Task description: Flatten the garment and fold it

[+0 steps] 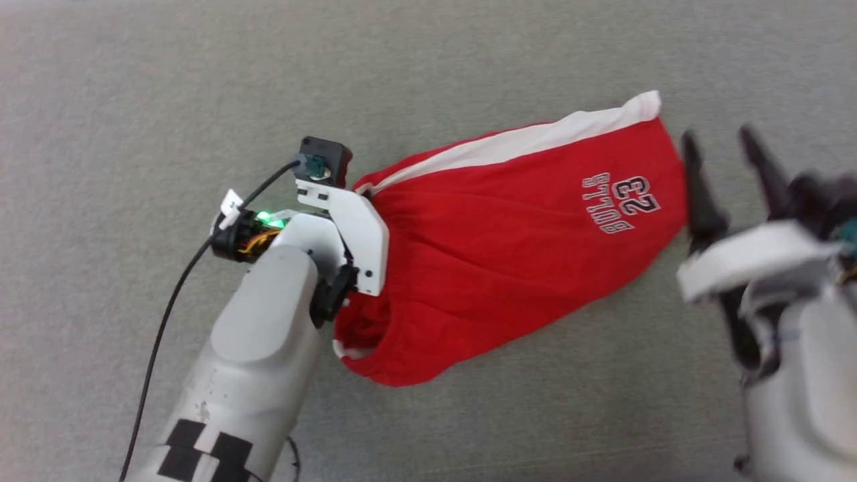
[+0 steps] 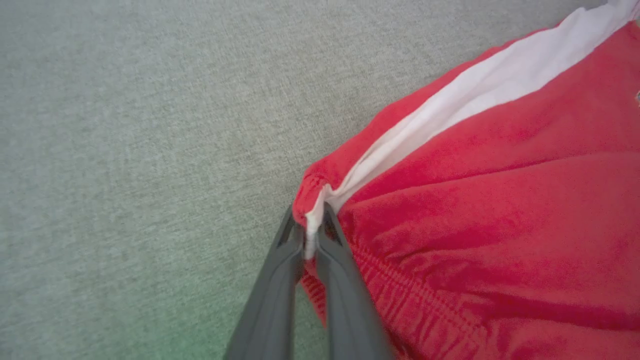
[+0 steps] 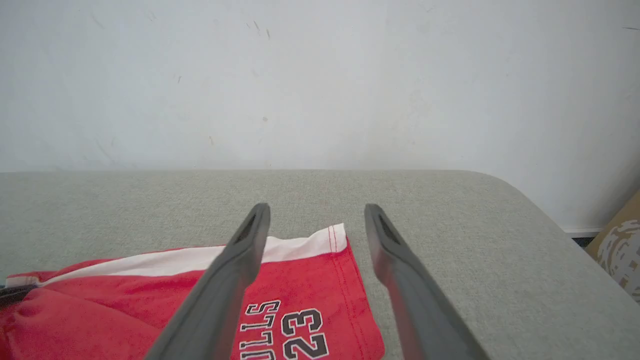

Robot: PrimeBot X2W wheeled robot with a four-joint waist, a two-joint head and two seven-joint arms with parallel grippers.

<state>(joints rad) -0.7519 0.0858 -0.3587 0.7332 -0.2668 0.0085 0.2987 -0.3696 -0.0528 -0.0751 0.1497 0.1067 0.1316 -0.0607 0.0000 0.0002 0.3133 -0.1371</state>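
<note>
Red basketball shorts lie rumpled on the grey table. Left tool pinches their waistband corner; right tool hovers spread and empty beside their printed hem. Thin grip: pulling could slip it free, bunching fabric.

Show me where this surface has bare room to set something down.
Bare: the wide grey surface left of and beyond the shorts; the strip between them and the robot; the corner past the hem. Crowded: the waistband corner pinched by the left gripper, and the printed hem by the open right gripper.
</note>
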